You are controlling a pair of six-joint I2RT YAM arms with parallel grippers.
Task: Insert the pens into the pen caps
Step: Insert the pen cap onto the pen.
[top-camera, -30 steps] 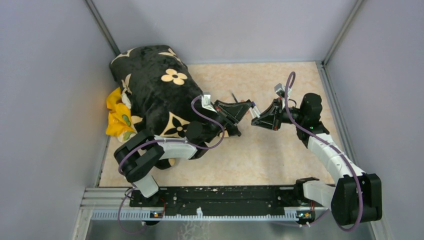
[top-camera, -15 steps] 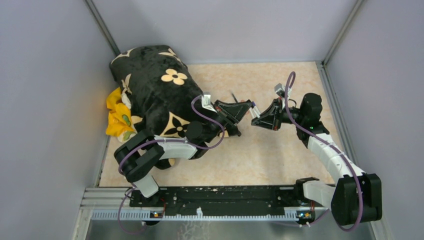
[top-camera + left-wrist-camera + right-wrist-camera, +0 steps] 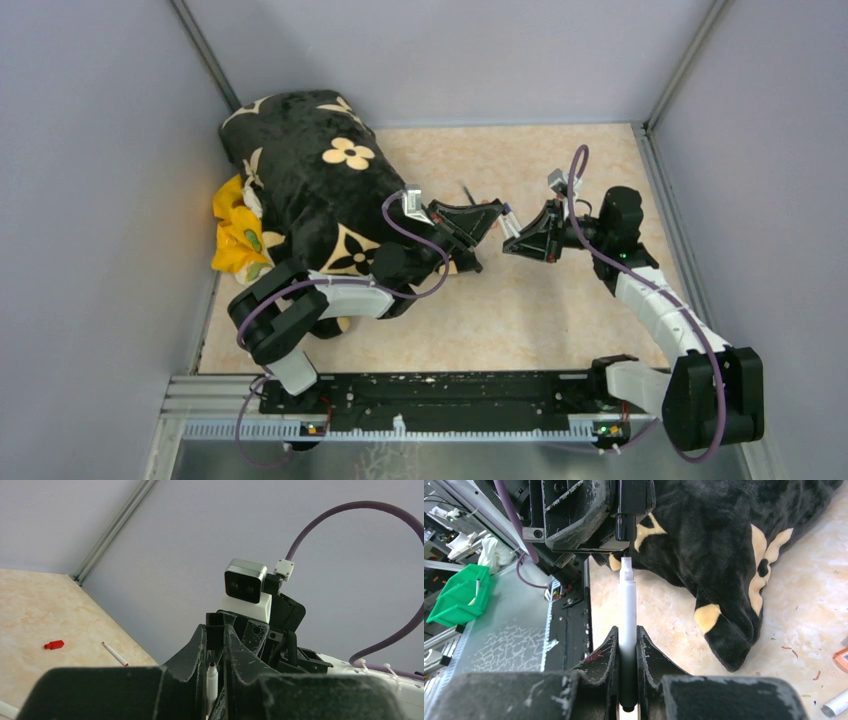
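Above the middle of the beige marbled bench (image 3: 520,310): right end effector (image 3: 626,632), clamped on a white-barrelled cylindrical marker (image 3: 627,605), nib end pointing at the left end effector (image 3: 490,214). Left end effector: narrowly closed on a short black tubular pen cap (image 3: 623,527), in line with the nib and close to it; contact cannot be told. On the bench: small red plastic cap (image 3: 54,644); thin white pen (image 3: 115,654) near it, apart. Left side: black plush cloth (image 3: 300,190) with cream flower motifs; crumpled yellow fabric (image 3: 232,235) against it.
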